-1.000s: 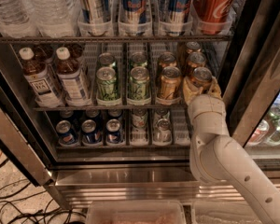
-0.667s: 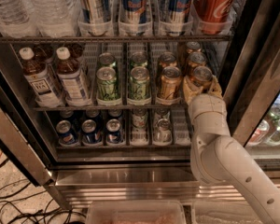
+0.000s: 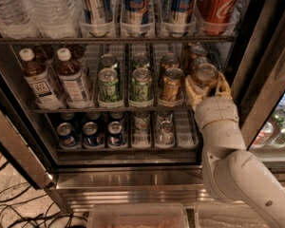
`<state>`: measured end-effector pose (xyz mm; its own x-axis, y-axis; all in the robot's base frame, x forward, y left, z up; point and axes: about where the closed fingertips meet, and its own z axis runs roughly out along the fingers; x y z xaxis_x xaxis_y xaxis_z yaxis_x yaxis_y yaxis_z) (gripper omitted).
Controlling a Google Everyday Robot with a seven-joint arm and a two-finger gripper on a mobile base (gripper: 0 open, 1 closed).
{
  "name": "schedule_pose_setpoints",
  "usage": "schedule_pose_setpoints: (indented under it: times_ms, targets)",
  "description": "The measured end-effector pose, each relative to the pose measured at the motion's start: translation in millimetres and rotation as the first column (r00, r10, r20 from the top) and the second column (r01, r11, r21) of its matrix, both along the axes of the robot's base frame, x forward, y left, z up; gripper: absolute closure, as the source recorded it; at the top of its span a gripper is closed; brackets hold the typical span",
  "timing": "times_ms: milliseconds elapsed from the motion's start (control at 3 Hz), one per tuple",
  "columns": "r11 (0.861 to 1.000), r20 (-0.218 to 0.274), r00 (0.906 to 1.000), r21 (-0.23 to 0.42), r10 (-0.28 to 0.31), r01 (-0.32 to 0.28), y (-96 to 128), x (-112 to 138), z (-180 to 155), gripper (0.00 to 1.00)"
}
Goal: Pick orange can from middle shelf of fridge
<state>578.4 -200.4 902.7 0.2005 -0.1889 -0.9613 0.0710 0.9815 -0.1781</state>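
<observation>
At far right of the middle shelf [image 3: 114, 109] of the fridge [image 3: 133, 180]: one orange can [image 3: 205, 74], lifted off the shelf at the front of its lane, with the gripper [image 3: 206, 83] closed around it, a cream finger against each side. White arm [image 3: 228, 165] reaches up from the lower right. Same shelf, leftward: another orange can [image 3: 172, 83], four green cans [image 3: 109, 84], four tea bottles [image 3: 40, 80]. Shelf above: red Coca-Cola can [image 3: 218, 4].
</observation>
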Motion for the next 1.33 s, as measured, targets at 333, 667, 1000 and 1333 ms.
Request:
schedule_pose_setpoints:
  times_ms: [333,667,1000,1333]
  targets:
    - [0.997,0.029,0.9984,-0.055,0.049,-0.047,8,-27,12,1.00]
    - [0.988,0.015,0.9931,-0.103,0.117,-0.115,10,-52,14,1.00]
    - [0.977,-0.064,0.9841,-0.125,0.166,-0.173,-7,-64,6,1.00]
    - [0.966,-0.157,0.9651,-0.119,0.209,-0.229,-26,-57,4,1.00]
